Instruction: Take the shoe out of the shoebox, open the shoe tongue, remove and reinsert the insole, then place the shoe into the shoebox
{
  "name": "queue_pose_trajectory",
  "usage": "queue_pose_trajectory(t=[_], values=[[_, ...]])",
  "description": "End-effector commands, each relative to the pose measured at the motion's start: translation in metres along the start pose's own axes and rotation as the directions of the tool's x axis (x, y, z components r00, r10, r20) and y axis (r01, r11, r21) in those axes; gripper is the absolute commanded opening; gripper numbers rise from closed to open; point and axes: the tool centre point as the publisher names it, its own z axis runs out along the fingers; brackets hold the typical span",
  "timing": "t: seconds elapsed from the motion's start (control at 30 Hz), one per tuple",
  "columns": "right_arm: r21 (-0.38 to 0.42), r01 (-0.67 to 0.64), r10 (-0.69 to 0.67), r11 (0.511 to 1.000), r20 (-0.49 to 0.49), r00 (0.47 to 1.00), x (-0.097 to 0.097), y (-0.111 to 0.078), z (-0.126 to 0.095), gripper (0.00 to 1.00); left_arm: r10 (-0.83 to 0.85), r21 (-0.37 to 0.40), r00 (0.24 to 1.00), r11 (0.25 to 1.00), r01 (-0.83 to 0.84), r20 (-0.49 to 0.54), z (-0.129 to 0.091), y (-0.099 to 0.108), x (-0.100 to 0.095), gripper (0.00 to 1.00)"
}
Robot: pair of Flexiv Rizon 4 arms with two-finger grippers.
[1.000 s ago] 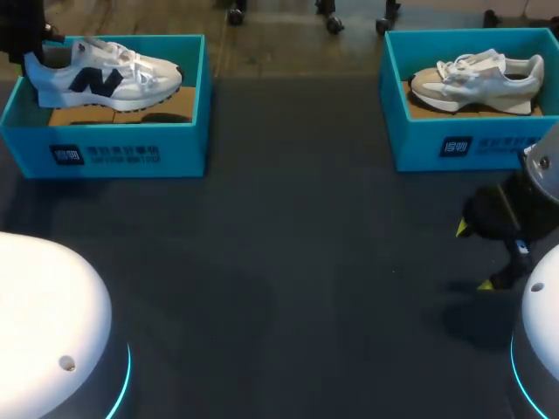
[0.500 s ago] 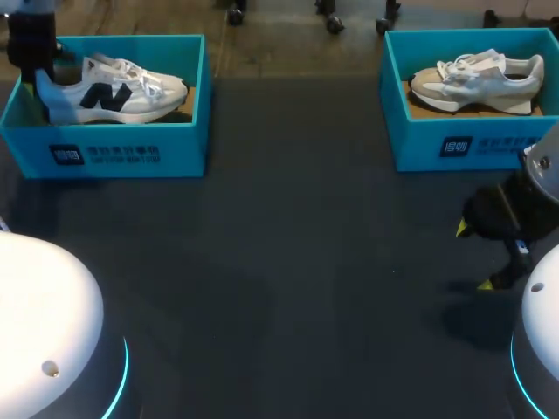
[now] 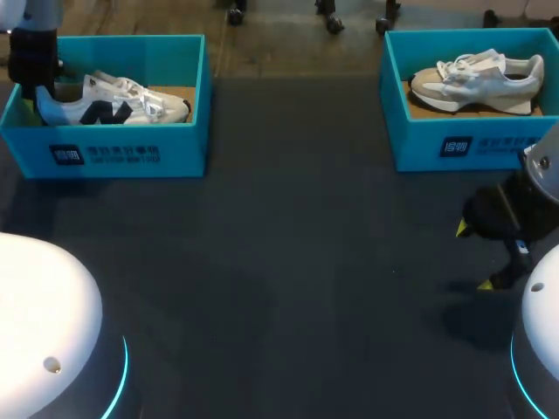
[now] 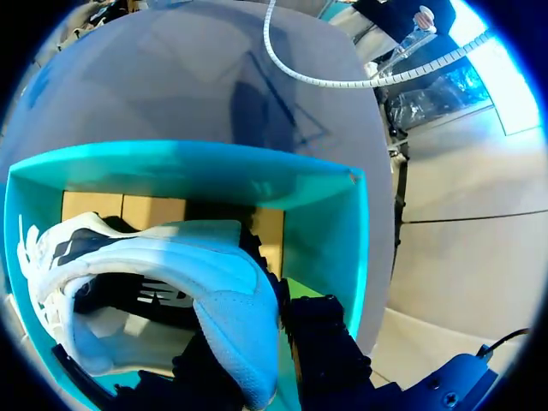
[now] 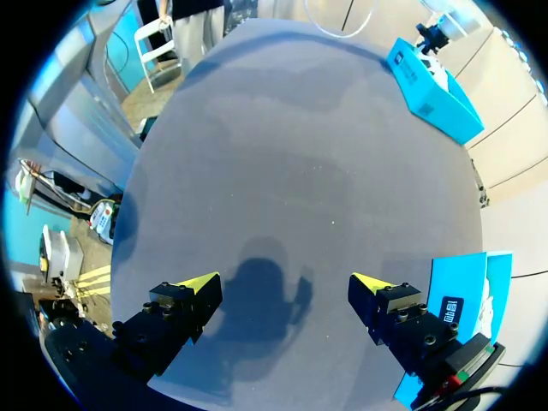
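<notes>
Left wrist view alone: shoe [image 4: 163,265] in end effector [image 4: 259,360]

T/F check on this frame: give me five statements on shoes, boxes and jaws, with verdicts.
1. The white and navy shoe is inside the left shoebox. True.
2. The left jaws are open and clear of that shoe. False: the left wrist view shows them closed on its heel, one finger on each side.
3. The right shoebox is empty. False: a beige shoe lies in it.
4. The right jaws are open over bare table, holding nothing. True.
5. Both shoeboxes are teal. True.
</notes>
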Motion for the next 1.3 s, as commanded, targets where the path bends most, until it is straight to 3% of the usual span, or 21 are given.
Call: queue_pose_trajectory(t=[0.03,0.63,1.07,1.17,1.2,1.23,1.3], values=[[0.001,0.000,0.000,1.000,0.003,1.000,0.001,0.000,0.000,1.00,0.011,-0.003,1.000,1.000,-0.011,0.015,0.006,-0.001,0.001,0.00],[0.001,0.000,0.000,1.000,0.003,1.000,0.001,0.000,0.000,1.00,0.073,0.008,0.997,0.997,-0.073,0.027,0.042,-0.004,-0.014,0.00],[0.001,0.000,0.000,1.000,0.003,1.000,0.001,0.000,0.000,1.00,0.071,0.014,0.996,0.997,-0.072,0.048,0.048,0.005,-0.016,0.00],[0.001,0.000,0.000,1.000,0.003,1.000,0.001,0.000,0.000,1.00,0.079,0.014,0.995,0.997,-0.080,0.059,0.047,0.005,-0.015,0.44],[0.001,0.000,0.000,1.000,0.003,1.000,0.001,0.000,0.000,1.00,0.081,0.016,0.995,0.997,-0.082,0.062,0.047,0.005,-0.015,0.48],[0.001,0.000,0.000,1.000,0.003,1.000,0.001,0.000,0.000,1.00,0.083,0.016,0.995,0.996,-0.084,0.064,0.045,0.004,-0.015,0.72],[0.001,0.000,0.000,1.000,0.003,1.000,0.001,0.000,0.000,1.00,0.086,0.020,0.994,0.996,-0.088,0.074,0.041,0.004,-0.015,0.95]])
